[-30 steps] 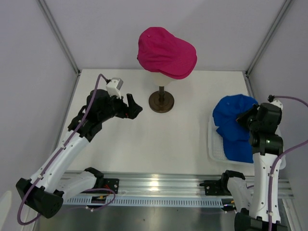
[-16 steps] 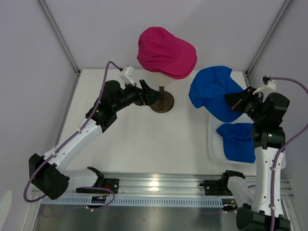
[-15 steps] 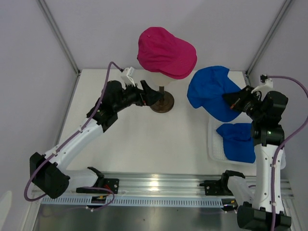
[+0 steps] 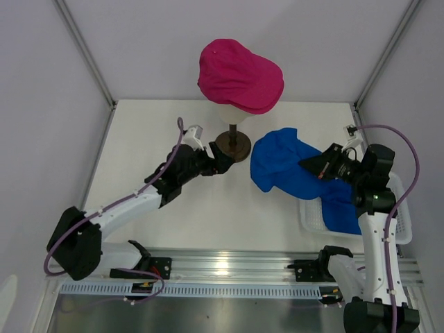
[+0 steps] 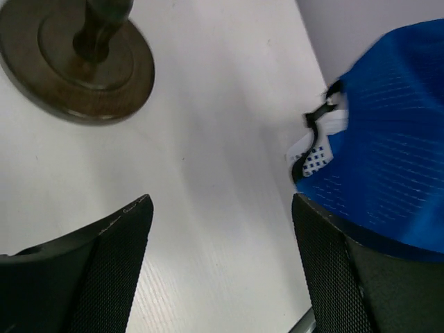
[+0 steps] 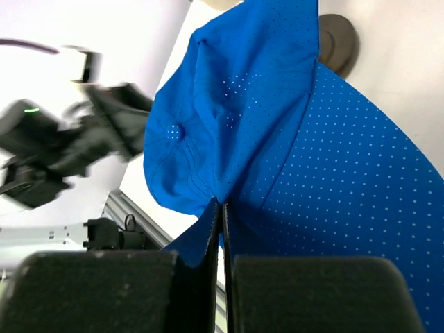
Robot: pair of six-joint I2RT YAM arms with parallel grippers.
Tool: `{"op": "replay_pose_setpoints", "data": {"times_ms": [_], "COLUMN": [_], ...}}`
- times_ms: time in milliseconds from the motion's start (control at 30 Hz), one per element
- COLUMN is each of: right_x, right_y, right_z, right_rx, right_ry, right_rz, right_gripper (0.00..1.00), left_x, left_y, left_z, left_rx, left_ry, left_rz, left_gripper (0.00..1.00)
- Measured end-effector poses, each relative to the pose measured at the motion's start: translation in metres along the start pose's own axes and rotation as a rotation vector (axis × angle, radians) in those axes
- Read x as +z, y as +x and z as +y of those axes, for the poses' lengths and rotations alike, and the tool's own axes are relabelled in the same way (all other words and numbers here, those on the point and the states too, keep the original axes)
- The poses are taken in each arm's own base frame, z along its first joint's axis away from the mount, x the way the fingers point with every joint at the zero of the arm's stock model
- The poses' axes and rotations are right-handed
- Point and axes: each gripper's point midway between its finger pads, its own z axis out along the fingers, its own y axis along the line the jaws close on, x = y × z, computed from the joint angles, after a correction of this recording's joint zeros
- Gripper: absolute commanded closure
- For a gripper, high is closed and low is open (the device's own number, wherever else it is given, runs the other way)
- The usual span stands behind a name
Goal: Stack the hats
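Carried leftward, one blue cap point(image 4: 277, 163) hangs pinched by the right gripper point(image 6: 222, 208); second blue cap point(image 4: 340, 211) lies in the basket point(image 4: 402, 208); left gripper point(image 4: 223, 161) gapes.

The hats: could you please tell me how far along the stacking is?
Done: the pink hat sits on the mannequin head. In hand: the right gripper is shut on a blue hat, held above the table near the stand, with the left gripper open beside it. Left: that hat and the second blue hat in the basket are not yet on the pink one.
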Motion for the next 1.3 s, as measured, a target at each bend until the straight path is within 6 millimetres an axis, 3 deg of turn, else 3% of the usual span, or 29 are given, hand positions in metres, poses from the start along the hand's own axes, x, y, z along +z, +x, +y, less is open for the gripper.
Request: {"op": "replay_pose_setpoints", "data": {"times_ms": [167, 367, 767, 1100, 1300], "right_x": [-0.002, 0.000, 0.004, 0.005, 0.005], "right_y": [0.005, 0.009, 0.009, 0.008, 0.008], "right_z": [0.007, 0.006, 0.003, 0.008, 0.011], "right_rx": [-0.018, -0.013, -0.002, -0.008, -0.010], "right_ry": [-0.048, -0.063, -0.073, -0.094, -0.108], "right_rz": [0.003, 0.018, 0.032, 0.029, 0.029], "right_gripper": [1.00, 1.00, 1.00, 1.00, 1.00], "left_x": [0.023, 0.039, 0.037, 0.063, 0.068], "left_y": [0.040, 0.044, 0.042, 0.062, 0.059], "left_z": [0.027, 0.004, -0.027, -0.038, -0.066], "left_rx": [-0.091, -0.166, -0.154, -0.147, -0.124], "left_ry": [-0.053, 0.081, 0.238, 0.278, 0.358], "left_rz": [0.074, 0.087, 0.121, 0.224, 0.245], "left_gripper": [0.19, 0.19, 0.22, 0.35, 0.42]}}
